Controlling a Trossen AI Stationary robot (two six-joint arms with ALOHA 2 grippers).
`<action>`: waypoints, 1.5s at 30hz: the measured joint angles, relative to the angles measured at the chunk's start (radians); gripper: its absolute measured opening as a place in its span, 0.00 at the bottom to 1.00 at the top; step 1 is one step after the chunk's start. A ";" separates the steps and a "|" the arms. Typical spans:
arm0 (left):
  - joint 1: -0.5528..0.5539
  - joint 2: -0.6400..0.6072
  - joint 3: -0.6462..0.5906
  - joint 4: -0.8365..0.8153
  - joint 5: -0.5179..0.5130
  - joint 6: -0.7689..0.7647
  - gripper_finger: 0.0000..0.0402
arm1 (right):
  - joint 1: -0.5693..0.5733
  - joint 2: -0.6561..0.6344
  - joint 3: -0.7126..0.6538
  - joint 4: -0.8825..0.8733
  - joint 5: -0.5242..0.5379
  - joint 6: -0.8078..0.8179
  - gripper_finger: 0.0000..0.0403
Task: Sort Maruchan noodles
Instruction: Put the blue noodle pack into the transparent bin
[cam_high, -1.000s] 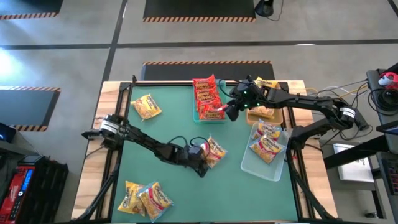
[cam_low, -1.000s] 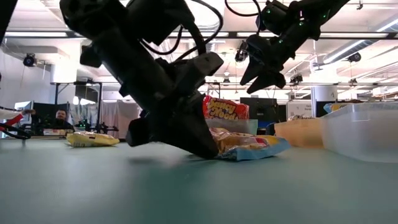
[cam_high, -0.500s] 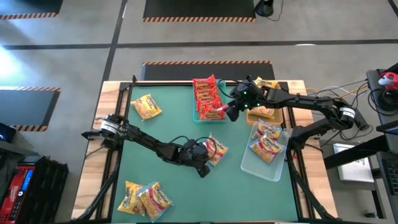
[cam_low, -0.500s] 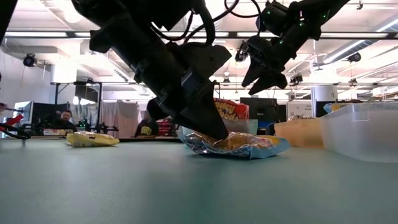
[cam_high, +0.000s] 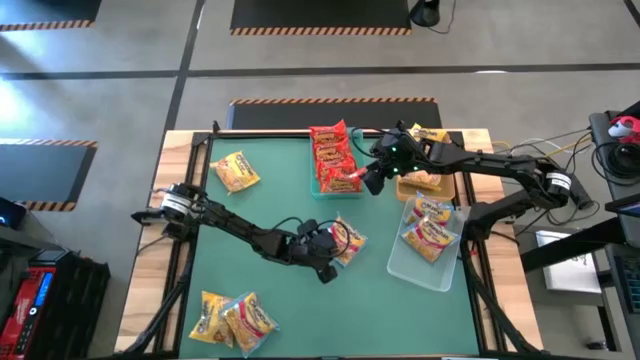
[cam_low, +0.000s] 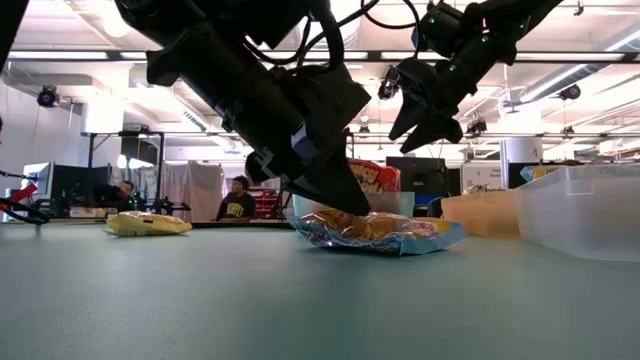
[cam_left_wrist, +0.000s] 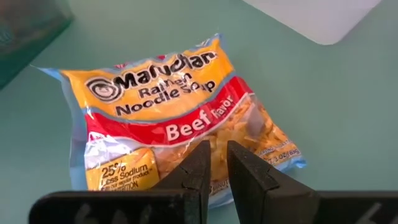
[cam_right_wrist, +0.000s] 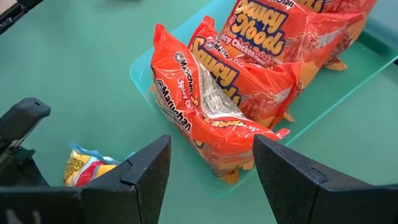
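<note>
Left gripper (cam_left_wrist: 214, 163), fingers pinched on the crinkly yellow-and-red beef ramen packet (cam_left_wrist: 180, 112) edge, risks slipping off the thin film; right gripper (cam_right_wrist: 211, 165) hangs half open over the packet-side end of the teal plastic tray (cam_right_wrist: 140, 71).

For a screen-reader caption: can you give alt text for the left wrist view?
A yellow-and-red beef ramen packet lies flat on the green table, with the left end effector shut just above its near edge. A corner of a clear tray shows beyond.
</note>
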 joint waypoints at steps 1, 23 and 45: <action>0.000 0.002 -0.002 0.001 0.000 -0.006 0.09 | 0.000 0.000 0.000 0.000 0.000 0.000 0.53; -0.013 0.039 -0.024 -0.014 0.020 -0.103 0.09 | 0.020 0.050 -0.001 -0.016 -0.321 0.062 0.53; -0.014 0.084 -0.026 -0.018 -0.023 -0.207 0.09 | 0.185 0.311 0.002 0.087 -0.430 0.108 0.53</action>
